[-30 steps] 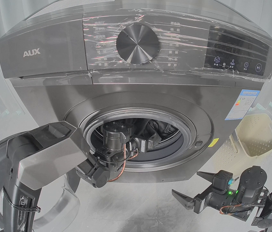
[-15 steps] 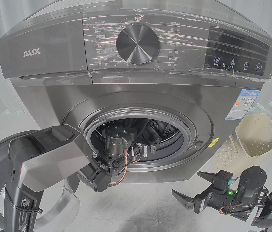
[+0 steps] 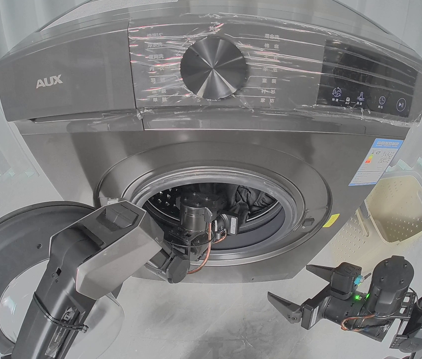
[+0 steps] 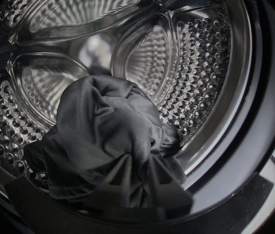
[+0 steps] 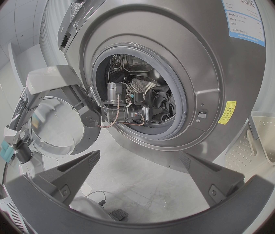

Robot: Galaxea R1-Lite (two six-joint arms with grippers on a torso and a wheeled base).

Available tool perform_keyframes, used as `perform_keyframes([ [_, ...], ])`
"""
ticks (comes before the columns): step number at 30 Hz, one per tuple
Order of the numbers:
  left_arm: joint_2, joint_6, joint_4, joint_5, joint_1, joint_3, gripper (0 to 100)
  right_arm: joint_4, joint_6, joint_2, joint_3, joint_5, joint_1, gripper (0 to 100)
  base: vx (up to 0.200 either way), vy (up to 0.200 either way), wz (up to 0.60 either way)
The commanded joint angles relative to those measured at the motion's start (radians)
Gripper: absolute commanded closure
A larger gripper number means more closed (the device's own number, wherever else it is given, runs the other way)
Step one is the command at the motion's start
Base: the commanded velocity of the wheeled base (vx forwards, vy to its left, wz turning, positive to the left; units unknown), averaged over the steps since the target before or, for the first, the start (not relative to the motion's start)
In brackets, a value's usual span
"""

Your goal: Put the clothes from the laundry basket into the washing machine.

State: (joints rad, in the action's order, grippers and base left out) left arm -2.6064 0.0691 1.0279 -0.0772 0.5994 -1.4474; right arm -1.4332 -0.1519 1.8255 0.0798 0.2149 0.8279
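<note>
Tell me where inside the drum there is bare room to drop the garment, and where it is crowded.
Bare: the perforated drum wall behind and beside the dark garment, up to the door seal. Crowded: the drum's mouth, where the left end effector is closing on the bunched garment.

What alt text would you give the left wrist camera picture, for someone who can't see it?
A crumpled dark garment sits bunched inside the washing machine's shiny, perforated steel drum. It is being pinched by the left gripper, whose jaws are closing on it near the dark door seal.
</note>
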Motion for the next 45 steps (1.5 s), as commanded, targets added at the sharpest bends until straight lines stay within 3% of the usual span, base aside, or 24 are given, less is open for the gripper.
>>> perform_keyframes([
  [1,-0.084,0.003,-0.011,-0.018,-0.024,-0.108,100,-0.001,0.0,0.001,0.0,0.0,-0.003,0,0.0,0.0,0.0],
  [8,-0.138,0.006,-0.005,-0.088,-0.072,-0.326,100,-0.001,0.0,0.003,0.0,-0.002,0.0,0,0.0,0.0,0.0],
  [25,-0.135,0.008,0.017,-0.088,-0.075,-0.3,100,0.0,-0.001,0.003,0.0,0.0,-0.001,0,0.0,0.0,0.0],
  [26,-0.133,0.008,0.02,-0.088,-0.073,-0.294,0,0.0,-0.001,0.003,0.0,0.0,-0.003,0,0.0,0.0,0.0],
  [32,-0.086,0.011,0.046,-0.088,-0.061,-0.225,0,-0.001,-0.001,0.001,0.0,-0.002,-0.003,0,0.0,0.0,0.0],
  [39,0.088,0.026,0.051,-0.073,0.005,0.01,0,-0.001,0.0,0.001,0.0,-0.002,-0.003,0,0.0,0.0,0.0],
  [41,0.193,0.035,0.052,-0.053,0.051,0.15,0,-0.001,-0.001,0.001,-0.002,0.0,-0.003,0,0.0,0.0,0.0],
  [45,0.276,0.029,0.054,-0.052,0.082,0.285,0,-0.001,-0.001,-0.002,-0.003,-0.002,-0.003,0,0.0,0.0,0.0],
])
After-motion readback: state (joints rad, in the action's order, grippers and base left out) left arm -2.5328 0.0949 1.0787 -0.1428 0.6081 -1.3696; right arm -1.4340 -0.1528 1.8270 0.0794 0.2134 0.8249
